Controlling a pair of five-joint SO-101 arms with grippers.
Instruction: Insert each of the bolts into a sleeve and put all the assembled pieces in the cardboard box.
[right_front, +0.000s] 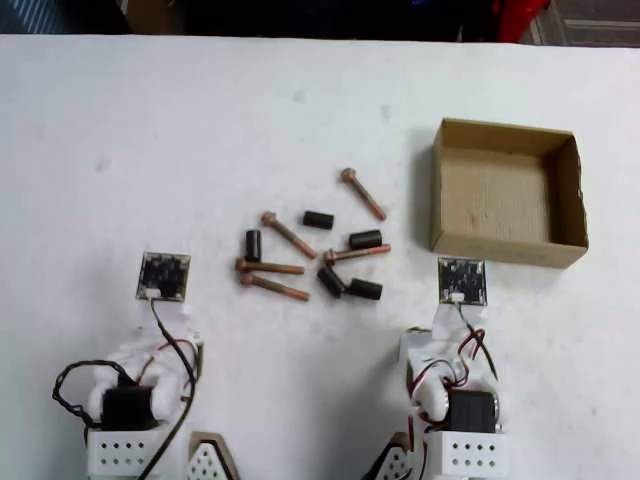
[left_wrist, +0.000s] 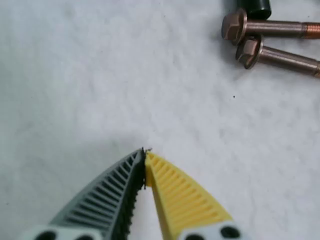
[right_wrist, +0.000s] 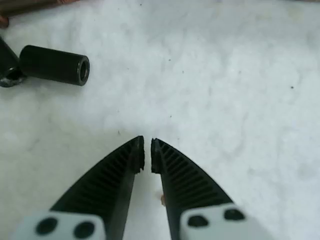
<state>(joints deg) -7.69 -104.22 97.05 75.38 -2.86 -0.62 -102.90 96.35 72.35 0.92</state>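
Evidently at the very start, with nothing joined yet. Five bolts (right_front: 288, 234) and five sleeves (right_front: 318, 219) loose in one cluster on the table (right_front: 150, 130), beside the cardboard box (right_front: 505, 250) on its side toward the left arm, near it but apart. Open top of the box upward, nothing inside; probably put close to the right arm for easy dropping of finished pieces. As for the left jaws: pressed together at the tips, holding nothing, low over the table, farther from the box than the cluster, with two bolt heads (left_wrist: 235, 26) just ahead. As for the right jaws: nearly closed, only a thin slit between the tips, holding nothing too, close to the near wall of the box, with one sleeve (right_wrist: 54, 65) a little ahead on the cluster side. Likely a rest pose on both sides. Next need, probably: opening of the jaws, one pair for a bolt, the other for a sleeve. Round parts, hence some risk of rolling at a careless touch.
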